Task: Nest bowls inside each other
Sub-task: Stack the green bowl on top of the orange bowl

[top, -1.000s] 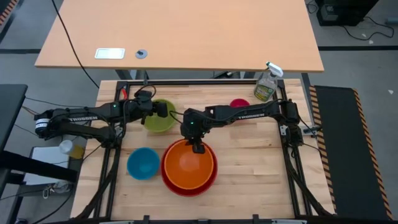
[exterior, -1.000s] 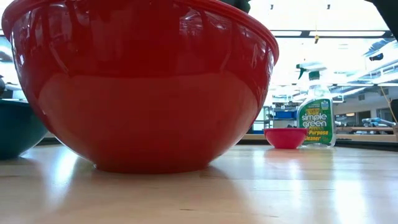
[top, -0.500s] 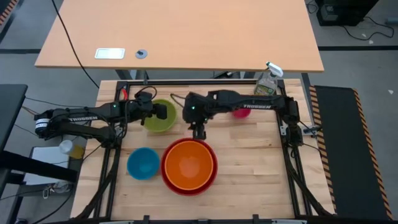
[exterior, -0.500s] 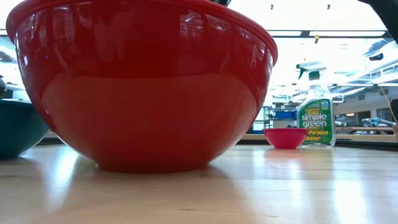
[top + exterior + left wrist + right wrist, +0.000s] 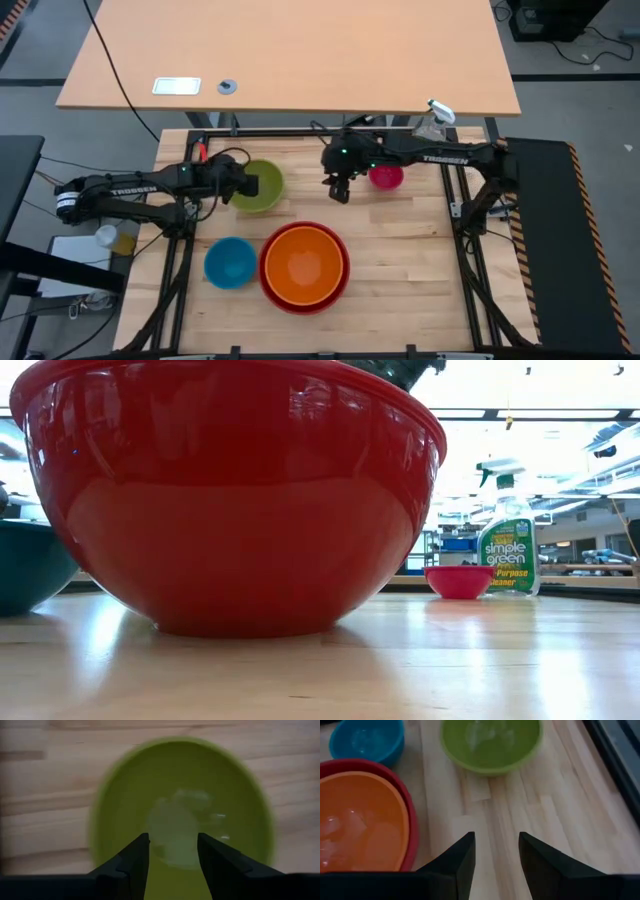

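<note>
The orange bowl sits nested in the red bowl at the table's near middle. Left of them stands the blue bowl. The lime green bowl rests upright at the far left, and my left gripper hangs open over its left part, fingers slanting down into its hollow without touching. The small pink bowl stands at the far right. My right gripper hovers open just left of it, over bare wood.
A clear spray bottle stands at the far right corner, just behind the pink bowl. Bare wood lies in the table's near right part. A metal frame edges the table.
My right gripper has risen from the orange bowl's far rim and swung toward the table's far right, ending beside the pink bowl. The orange bowl stays nested in the red one. My left gripper has tipped further down over the green bowl.
</note>
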Motion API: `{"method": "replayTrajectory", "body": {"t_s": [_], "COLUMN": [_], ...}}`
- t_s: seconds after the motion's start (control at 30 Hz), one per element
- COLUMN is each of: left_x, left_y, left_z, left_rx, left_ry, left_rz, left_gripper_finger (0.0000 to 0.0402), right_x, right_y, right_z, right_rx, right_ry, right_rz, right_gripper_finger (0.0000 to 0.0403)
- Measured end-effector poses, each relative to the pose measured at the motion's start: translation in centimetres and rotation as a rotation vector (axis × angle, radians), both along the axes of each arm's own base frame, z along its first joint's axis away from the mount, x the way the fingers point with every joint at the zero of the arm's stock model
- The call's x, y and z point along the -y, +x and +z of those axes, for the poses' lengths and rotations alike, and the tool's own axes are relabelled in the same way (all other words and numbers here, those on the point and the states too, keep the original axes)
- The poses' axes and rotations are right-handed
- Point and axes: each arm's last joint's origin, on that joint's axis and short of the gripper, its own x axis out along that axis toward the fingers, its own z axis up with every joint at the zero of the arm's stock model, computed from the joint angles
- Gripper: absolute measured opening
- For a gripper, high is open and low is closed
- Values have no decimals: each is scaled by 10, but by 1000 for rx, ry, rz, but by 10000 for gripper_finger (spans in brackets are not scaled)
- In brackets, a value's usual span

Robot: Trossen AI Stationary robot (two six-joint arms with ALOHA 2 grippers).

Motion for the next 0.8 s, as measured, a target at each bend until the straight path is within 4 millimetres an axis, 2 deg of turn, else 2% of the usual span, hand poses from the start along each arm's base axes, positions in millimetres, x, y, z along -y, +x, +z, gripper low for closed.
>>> {"method": "replayTrajectory", "body": {"t_s": [0.2,0.47,0.63,0.8], "left_x": [-20,-55,-71,-81], "left_y": [-11,-35,-42,-36], "left_z": [-1,-4,-11,-23], "left_rx": [-60,-146,-156,-182], "left_ry": [4,-54,-136,-209], "left_rz": [77,118,46,-87], "left_gripper_finger": [156,156,156,156], "right_x": [-1,-10,-14,-16], "right_y": [-15,-11,-8,-7], "right_z": [-12,-12,-11,-11], "right_rx": [81,139,158,165], "right_ry": [94,109,115,116], "right_rz": [-42,-19,-8,-3], "right_gripper_finger": [158,158,158,158]}}
